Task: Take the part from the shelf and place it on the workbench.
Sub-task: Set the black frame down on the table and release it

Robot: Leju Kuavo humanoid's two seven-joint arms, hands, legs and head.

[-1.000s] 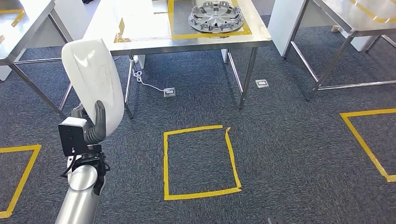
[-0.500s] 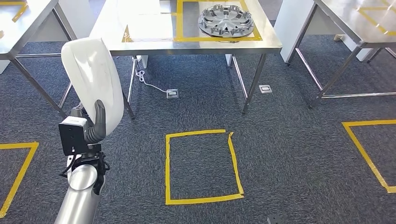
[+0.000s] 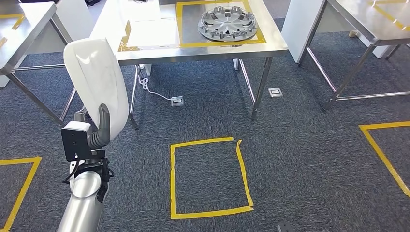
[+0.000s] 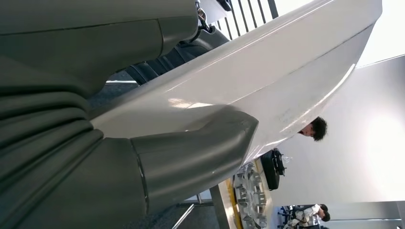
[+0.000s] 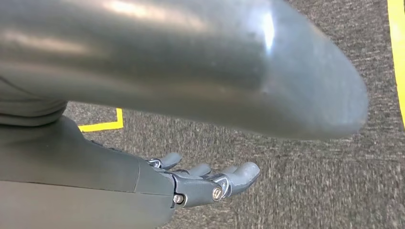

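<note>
My left hand [image 3: 99, 128] grips the lower end of a white curved panel [image 3: 96, 82] and holds it upright at my left side. The left wrist view has the grey thumb [image 4: 191, 152] pressed against the glossy white panel [image 4: 267, 71]. Ahead stands the steel workbench [image 3: 203, 48], marked with a yellow tape square, and a silver hubcap [image 3: 227, 24] lies inside that square. My right hand [image 5: 205, 181] hangs over the dark carpet with its fingers apart and nothing in it.
A yellow tape square [image 3: 209, 176] marks the carpet just before the bench. Steel tables stand at the left [image 3: 24, 29] and right [image 3: 367, 24]. A floor socket [image 3: 177, 101] with a white cable lies under the bench. A person [image 4: 313, 128] is in the background.
The whole picture has shifted: the camera moved, and the bench and floor square now sit a little lower in the frame. The panel stays in my left hand as before.
</note>
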